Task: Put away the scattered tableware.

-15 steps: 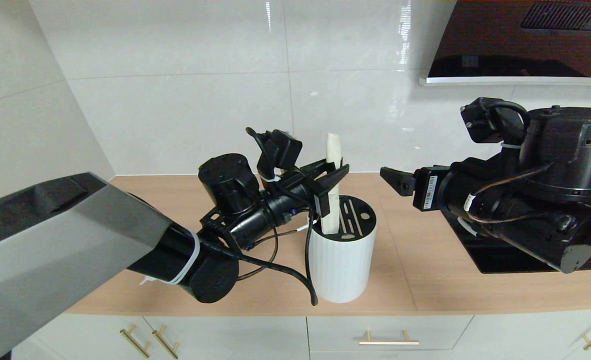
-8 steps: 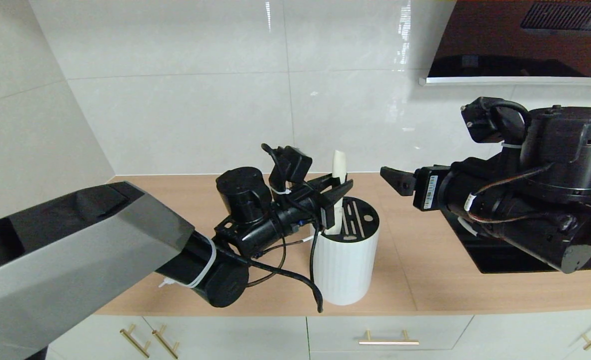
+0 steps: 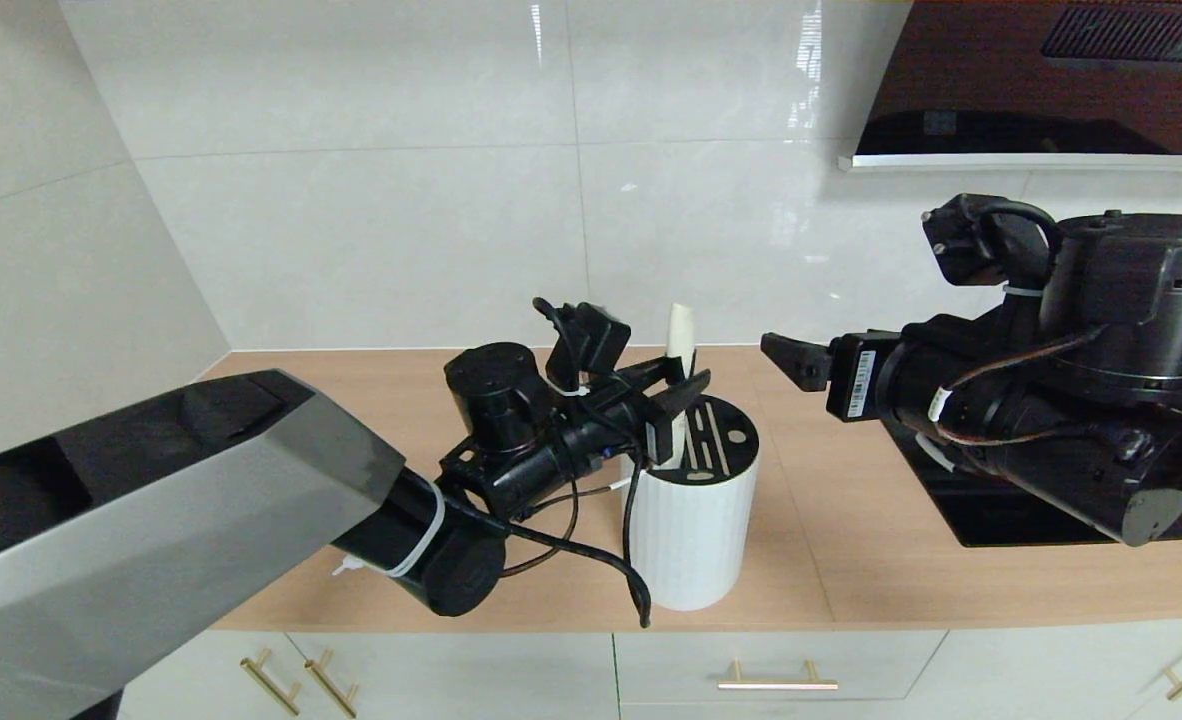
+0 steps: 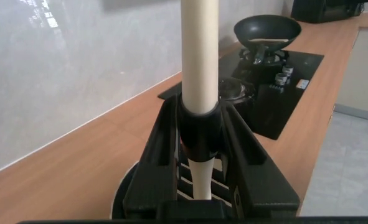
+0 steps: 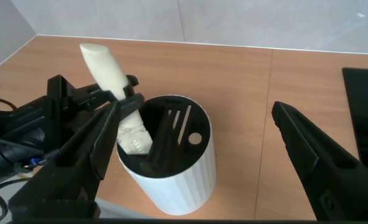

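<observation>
Knife (image 3: 680,335) with a cream handle stands blade-down in the white slotted holder (image 3: 693,520) on the counter (image 3: 851,560). The left gripper (image 3: 684,378) has its fingers pinching the handle. The right gripper (image 3: 787,362) hovers beside the holder, fingers spread.

Lower end of the cream-handled utensil (image 3: 680,338) hidden inside the white holder (image 3: 696,540), handle tip cut off in the left wrist view, holder's rim partly behind the left pincer (image 3: 691,372), cooktop (image 3: 961,518) partly behind the right arm.
</observation>
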### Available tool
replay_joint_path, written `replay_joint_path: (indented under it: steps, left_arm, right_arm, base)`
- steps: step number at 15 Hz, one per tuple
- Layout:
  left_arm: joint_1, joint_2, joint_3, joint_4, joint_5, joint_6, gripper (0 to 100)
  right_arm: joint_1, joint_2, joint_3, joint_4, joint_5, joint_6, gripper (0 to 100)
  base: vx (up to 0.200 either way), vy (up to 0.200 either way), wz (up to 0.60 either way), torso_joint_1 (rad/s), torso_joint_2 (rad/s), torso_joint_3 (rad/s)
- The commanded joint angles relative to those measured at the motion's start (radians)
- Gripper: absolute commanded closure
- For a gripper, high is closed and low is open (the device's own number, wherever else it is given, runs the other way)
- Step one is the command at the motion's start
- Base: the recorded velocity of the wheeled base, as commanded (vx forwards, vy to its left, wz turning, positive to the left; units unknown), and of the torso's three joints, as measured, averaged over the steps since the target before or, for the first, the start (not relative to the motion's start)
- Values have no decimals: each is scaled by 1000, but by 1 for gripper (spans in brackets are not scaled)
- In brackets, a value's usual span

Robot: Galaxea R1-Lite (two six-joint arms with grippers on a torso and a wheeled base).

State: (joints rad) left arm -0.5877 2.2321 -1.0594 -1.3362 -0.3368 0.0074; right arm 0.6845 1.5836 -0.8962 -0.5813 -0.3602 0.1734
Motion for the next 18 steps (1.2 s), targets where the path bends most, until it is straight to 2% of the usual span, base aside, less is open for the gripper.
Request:
replay_joint_path:
  steps: [1, 7, 10, 12, 13, 16, 17, 18]
  left_arm:
    - [0, -2, -1, -5, 4, 0, 0]
    - [-37, -45, 21, -74, 27, 0, 0]
    - [-96, -92, 105, -117, 64, 0, 0]
    - [-100, -132, 124, -117, 70, -3, 0]
    - [-93, -149, 124, -117, 85, -3, 0]
    - [-46, -289, 125, -117, 193, -4, 0]
    - [-29, -336, 134, -117, 203, -6, 0]
    - [22, -450, 196, -118, 208, -7, 0]
  right_arm:
    - [1, -1, 0, 0, 0, 0, 0]
    - [1, -1, 0, 0, -2, 0, 0]
    - [1, -1, 0, 0, -2, 0, 0]
    - [1, -2, 0, 0, -2, 0, 0]
    - [0, -2, 0, -2, -2, 0, 0]
    - [0, -27, 3, 0, -2, 0, 0]
    - [-3, -48, 11, 0, -3, 0, 0]
    - [-29, -125, 51, 0, -3, -6, 0]
  base:
    - [0, 0, 0, 0, 0, 0]
    - [0, 0, 0, 0, 0, 0]
    - [0, 0, 0, 0, 0, 0]
    - [0, 0, 0, 0, 0, 0]
    - [0, 0, 0, 0, 0, 0]
    - [0, 0, 0, 0, 0, 0]
    - [0, 0, 0, 56, 7, 12]
    - [0, 0, 0, 0, 0, 0]
